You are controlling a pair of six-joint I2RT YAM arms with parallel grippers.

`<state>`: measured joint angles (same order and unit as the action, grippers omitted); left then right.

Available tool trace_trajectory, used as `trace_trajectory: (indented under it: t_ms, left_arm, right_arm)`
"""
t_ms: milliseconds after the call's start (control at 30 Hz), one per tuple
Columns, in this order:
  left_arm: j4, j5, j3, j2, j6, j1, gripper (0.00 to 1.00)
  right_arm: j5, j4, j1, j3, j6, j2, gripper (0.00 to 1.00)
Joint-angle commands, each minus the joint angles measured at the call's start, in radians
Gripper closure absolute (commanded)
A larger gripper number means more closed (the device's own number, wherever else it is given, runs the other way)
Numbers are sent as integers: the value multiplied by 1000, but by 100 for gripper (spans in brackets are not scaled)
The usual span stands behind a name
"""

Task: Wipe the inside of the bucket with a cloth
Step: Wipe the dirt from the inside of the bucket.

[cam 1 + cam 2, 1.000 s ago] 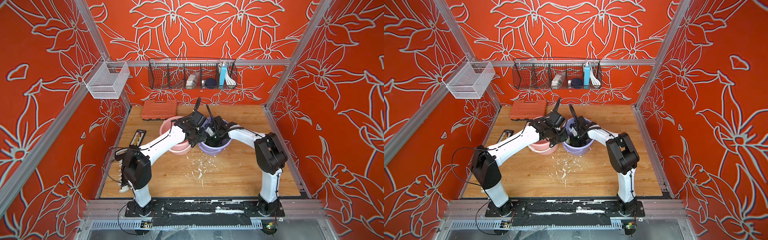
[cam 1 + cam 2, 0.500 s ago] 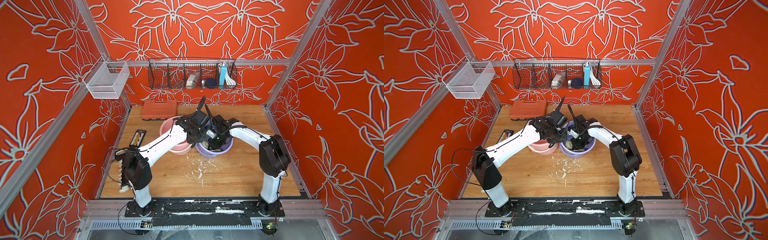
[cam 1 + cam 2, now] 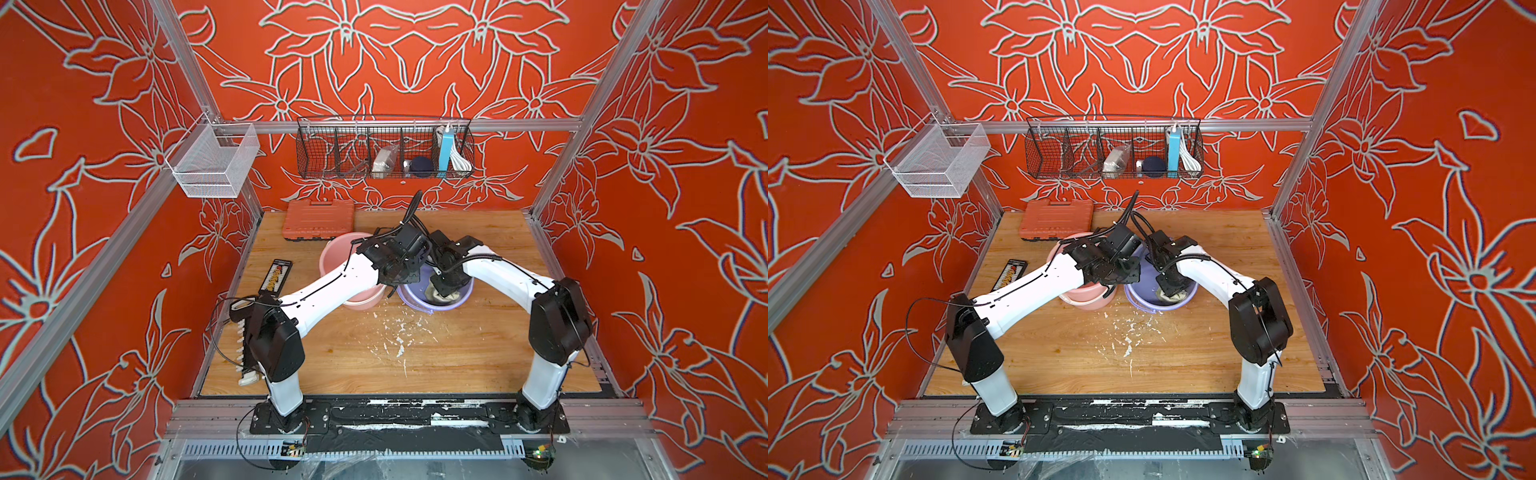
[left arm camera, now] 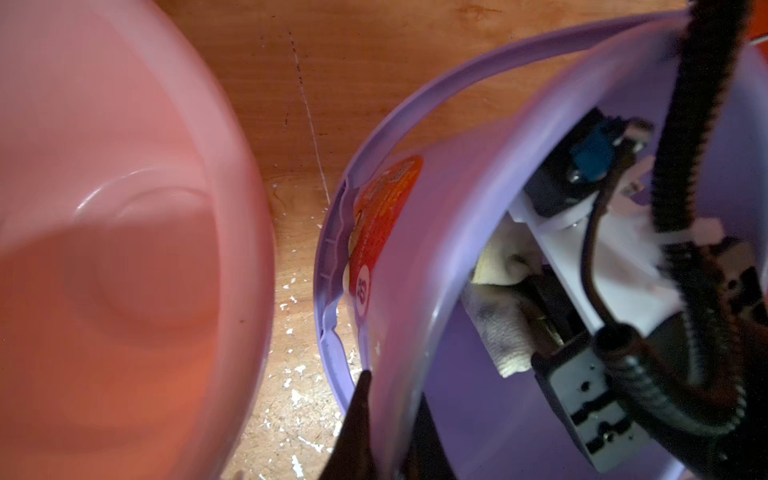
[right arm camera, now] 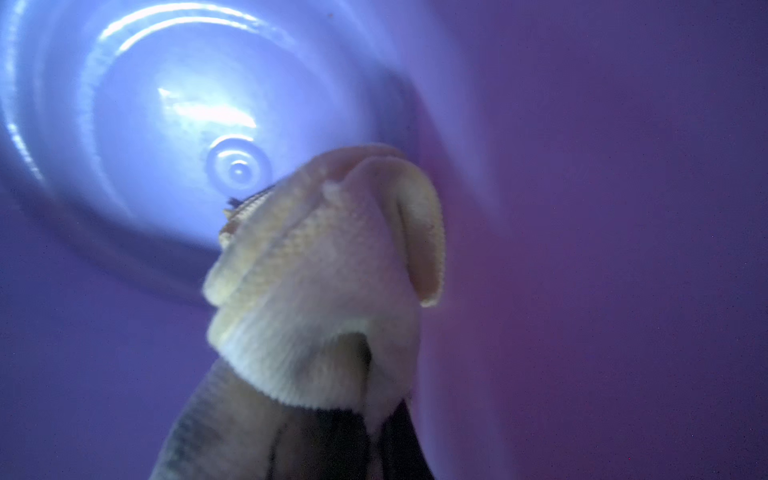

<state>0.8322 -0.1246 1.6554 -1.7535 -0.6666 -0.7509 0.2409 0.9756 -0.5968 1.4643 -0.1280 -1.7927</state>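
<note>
- Pinching the cloth [image 5: 328, 282], the right claw [image 5: 365, 440] works deep inside the purple bucket [image 3: 440, 309], apparently against its side wall.
- Left claw [image 4: 388, 399] clamps the bucket's rim, steadying it.
- Risk: push too hard and the bucket tips or slips that clamp.
- Cloth is bunched, long axis running from claw toward the bucket's floor.

Wooden desk [image 3: 478, 361]: pink bucket [image 3: 338, 253] and purple bucket [image 3: 432, 307] mid, orange case [image 3: 318, 218] far left, white flecks [image 3: 399, 336] nearer.

Glossy smooth plastic bucket [image 5: 582, 208]; cloth [image 5: 324, 270] soft (nubby weave).
</note>
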Motion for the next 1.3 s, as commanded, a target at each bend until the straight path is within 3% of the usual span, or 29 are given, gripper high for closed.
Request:
trace_trajectory:
  t_ms: [0,333,433,667,767,1100,1267]
  left_arm:
    - [144,162,17,18,72,-34,100]
    - [154,365,31,8,76,-34,100]
    - [156,395,42,-1,78,-40,100]
    - [155,447,64,-27,84,-50,100]
    - [159,447,67,-46,87,-50,100]
    - [168,349,88,-25,64,-50,100]
    - [208,263,127,-22,59,-48,100]
  right_arm:
    - [198,-150,23,-21,-97,72,100]
    - [20,-461,22,-128,-60,220,100]
    - [-100,-501,23,-115,-47,229,100]
    - [-578,-475,23,-9,18,165,100]
    - [-676,-487,23,2,14,173,100]
    - [-86,-245,22,99,-31,119,100]
    - [123,-226,26,44,-79,181,100]
